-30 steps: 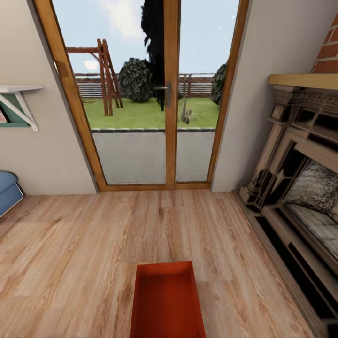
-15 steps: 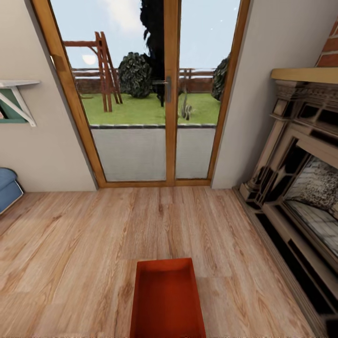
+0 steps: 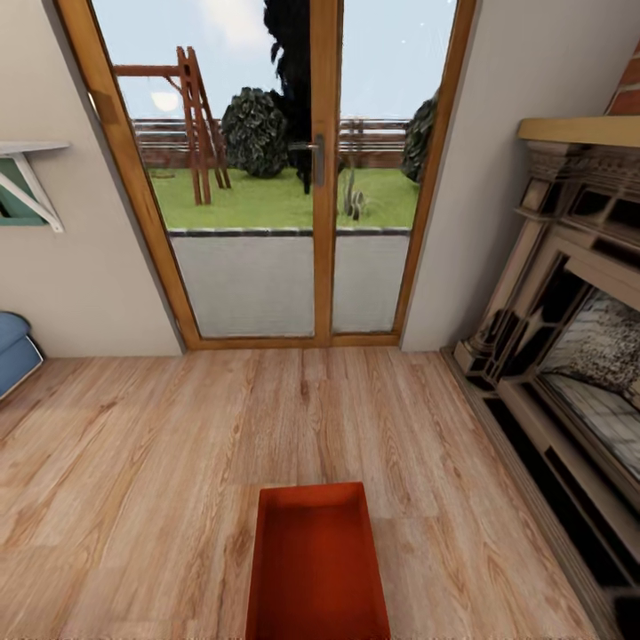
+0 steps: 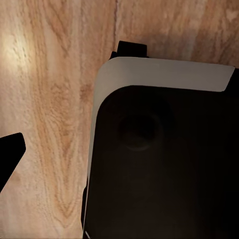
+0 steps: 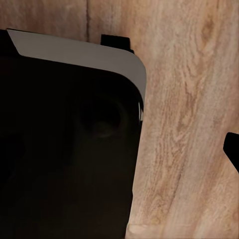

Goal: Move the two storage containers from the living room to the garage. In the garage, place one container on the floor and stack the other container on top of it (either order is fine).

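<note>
Fingers are hard to read at this moment: each wrist view looks down on the wood plank floor [image 4: 55, 99] past a big dark body with a pale rim, and just a small black tip [image 4: 10, 152] comes in at the picture's edge, so I cannot tell if either pair is apart or together. One storage container [image 3: 317, 564] lies on the wood floor straight ahead of the robot and close to it, centred between the two arms, so neither arm looks nearer. Its long axis points away from the robot, toward the glass door [image 3: 293, 178]; the fireplace [image 3: 569, 338] stands along the right wall. I judge both arms must come down at its long walls. Compared with a second ago, the container sits slightly higher in the head view and the garden outside has slid, so the camera has moved, not the container.
</note>
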Available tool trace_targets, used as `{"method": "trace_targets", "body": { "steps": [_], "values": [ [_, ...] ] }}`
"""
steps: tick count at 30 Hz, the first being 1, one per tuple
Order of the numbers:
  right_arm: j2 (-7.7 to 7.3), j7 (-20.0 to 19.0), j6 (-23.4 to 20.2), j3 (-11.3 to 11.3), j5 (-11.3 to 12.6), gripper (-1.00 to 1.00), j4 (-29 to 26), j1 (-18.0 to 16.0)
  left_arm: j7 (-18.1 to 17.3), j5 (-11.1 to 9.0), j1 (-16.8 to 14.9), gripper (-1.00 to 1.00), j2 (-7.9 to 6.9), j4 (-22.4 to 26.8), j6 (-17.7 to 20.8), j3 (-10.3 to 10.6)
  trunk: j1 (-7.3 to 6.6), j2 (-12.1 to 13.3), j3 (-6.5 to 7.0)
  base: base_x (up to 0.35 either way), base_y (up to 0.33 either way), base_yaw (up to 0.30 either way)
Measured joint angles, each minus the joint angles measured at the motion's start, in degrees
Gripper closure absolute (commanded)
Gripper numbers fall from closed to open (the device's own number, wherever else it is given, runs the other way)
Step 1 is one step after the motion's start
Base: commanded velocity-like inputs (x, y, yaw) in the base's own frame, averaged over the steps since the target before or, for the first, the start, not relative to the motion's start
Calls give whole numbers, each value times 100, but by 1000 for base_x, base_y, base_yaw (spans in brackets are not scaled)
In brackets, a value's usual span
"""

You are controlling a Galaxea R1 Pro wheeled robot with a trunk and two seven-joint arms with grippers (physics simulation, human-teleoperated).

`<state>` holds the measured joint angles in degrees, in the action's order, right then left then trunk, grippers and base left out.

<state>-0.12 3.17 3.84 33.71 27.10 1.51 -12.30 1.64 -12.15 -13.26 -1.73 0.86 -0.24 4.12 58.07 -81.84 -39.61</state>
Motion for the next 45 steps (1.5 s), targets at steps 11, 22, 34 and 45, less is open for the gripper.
{"method": "trace_targets", "body": {
  "steps": [11, 22, 34, 45],
  "values": [
    [0, 0, -7, 0, 0, -100, 0, 1, -1, 0, 0, -100, 0, 0, 0, 0, 0, 0, -101, 0, 0, 0],
    [0, -3, -17, 0, 0, -100, 0, -2, -1, 0, 0, -100, 3, 0, 0, 0, 0, 0, -201, 0, 0, 0],
    [0, -1, -18, 0, 0, -100, 0, -2, -1, 0, 0, -100, 0, 0, 0, 0, 0, 0, -311, 0, 0, 0],
    [0, -2, -18, 0, 0, -100, 0, -1, -1, 0, 0, -100, -1, 0, 0, 0, 0, 0, -412, 0, 0, 0]
  ]
}}
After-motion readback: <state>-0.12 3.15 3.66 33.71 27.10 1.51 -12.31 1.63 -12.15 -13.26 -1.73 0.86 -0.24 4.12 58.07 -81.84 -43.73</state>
